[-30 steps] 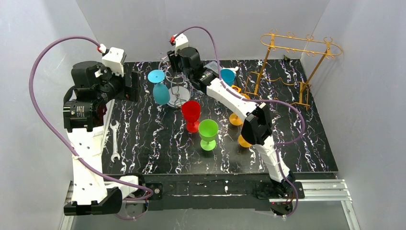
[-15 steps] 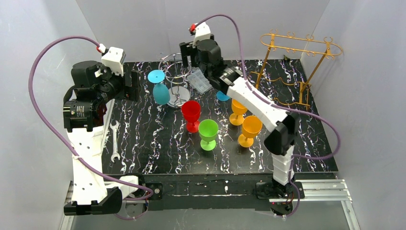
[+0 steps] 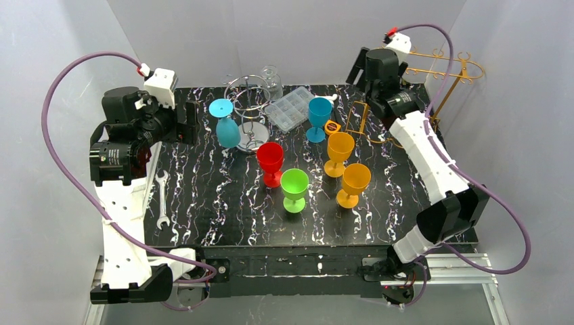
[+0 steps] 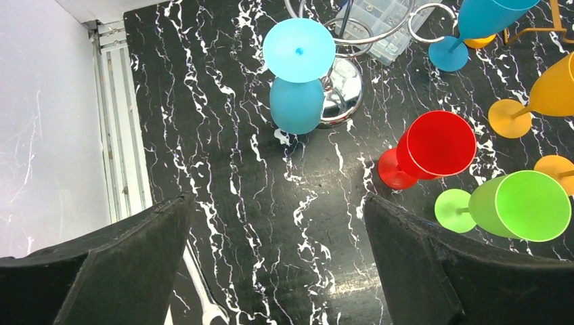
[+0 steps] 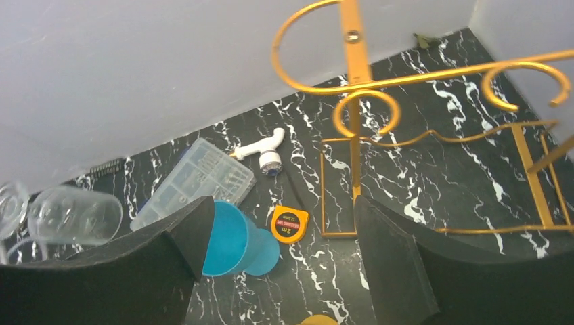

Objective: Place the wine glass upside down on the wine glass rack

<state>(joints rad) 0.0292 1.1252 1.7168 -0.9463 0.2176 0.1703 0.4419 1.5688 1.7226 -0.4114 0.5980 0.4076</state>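
Beside the gold rack (image 5: 352, 101), the right hand (image 5: 277, 217) gapes wide and empty; the left hand (image 4: 277, 203) likewise.

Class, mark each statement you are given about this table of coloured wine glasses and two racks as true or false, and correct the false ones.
1. A light blue glass sits upside down on the silver rack. True.
2. The right gripper is holding the teal glass. False: its jaws are open and empty, and the teal glass stands upright on the table.
3. The green glass lies on its side. False: it stands upright.
4. Two orange glasses stand on the table. True.
5. A glass hangs on the gold rack. False: no glass is on it.
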